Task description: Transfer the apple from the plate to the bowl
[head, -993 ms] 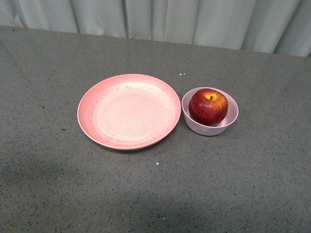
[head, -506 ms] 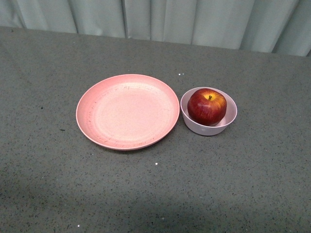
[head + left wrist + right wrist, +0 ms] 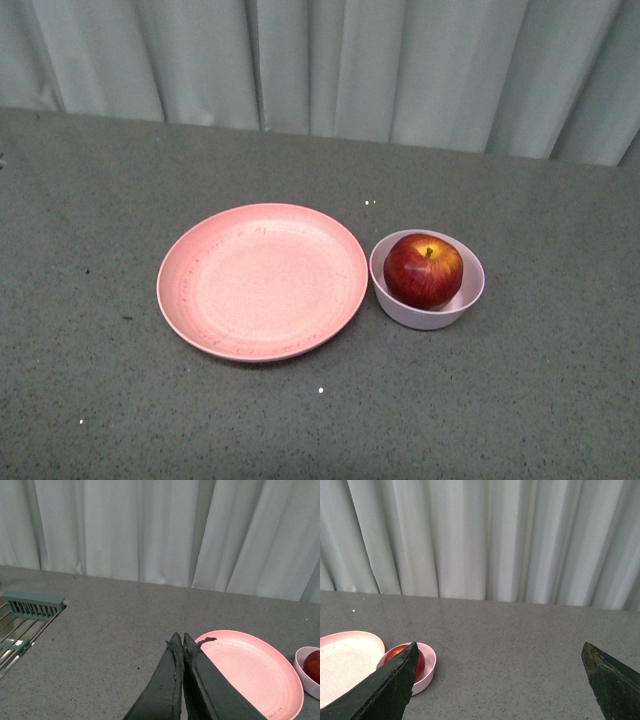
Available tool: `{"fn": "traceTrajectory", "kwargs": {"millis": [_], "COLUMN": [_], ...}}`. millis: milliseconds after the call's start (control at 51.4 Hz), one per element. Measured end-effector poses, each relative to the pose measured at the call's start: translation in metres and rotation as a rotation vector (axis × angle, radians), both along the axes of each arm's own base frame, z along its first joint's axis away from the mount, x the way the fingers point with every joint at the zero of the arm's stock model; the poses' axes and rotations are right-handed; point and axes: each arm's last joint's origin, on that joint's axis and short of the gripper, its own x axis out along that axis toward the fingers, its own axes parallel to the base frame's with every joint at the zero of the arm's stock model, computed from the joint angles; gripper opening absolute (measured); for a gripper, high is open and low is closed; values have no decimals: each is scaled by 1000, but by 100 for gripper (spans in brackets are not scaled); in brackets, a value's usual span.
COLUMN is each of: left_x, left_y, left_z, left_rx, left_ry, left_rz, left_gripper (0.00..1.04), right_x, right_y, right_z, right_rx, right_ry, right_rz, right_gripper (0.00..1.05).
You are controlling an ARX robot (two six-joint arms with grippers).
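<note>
Grey worktop (image 3: 540,400), curtain behind. Apple (image 3: 423,270) seated in bowl (image 3: 400,305); plate (image 3: 262,282) bare. Left hand (image 3: 180,645) pinched together, right hand (image 3: 497,667) spread apart. Hold clear, no nudging bowl.

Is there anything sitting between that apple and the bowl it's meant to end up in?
Nothing visible does. The apple already sits inside the bowl, and the plate beside it holds nothing. Both pincers are back from the dishes: the left pincer is closed, the right pincer spread wide.
</note>
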Motion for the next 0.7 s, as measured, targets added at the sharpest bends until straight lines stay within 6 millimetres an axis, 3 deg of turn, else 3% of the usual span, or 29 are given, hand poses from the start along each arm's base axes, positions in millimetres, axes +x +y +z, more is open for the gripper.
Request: {"fn": "traceTrajectory", "kwargs": {"millis": [701], "left_x": [-17], "left_y": [0], "left_z": [0], "left_rx": [0], "left_ry": [-3], "left_rz": [0], "left_gripper": [4], "right_x": [0], "right_y": [0], "right_z": [0], "right_rx": [0], "right_ry": [0], "right_rz": [0], "right_gripper": [95]}}
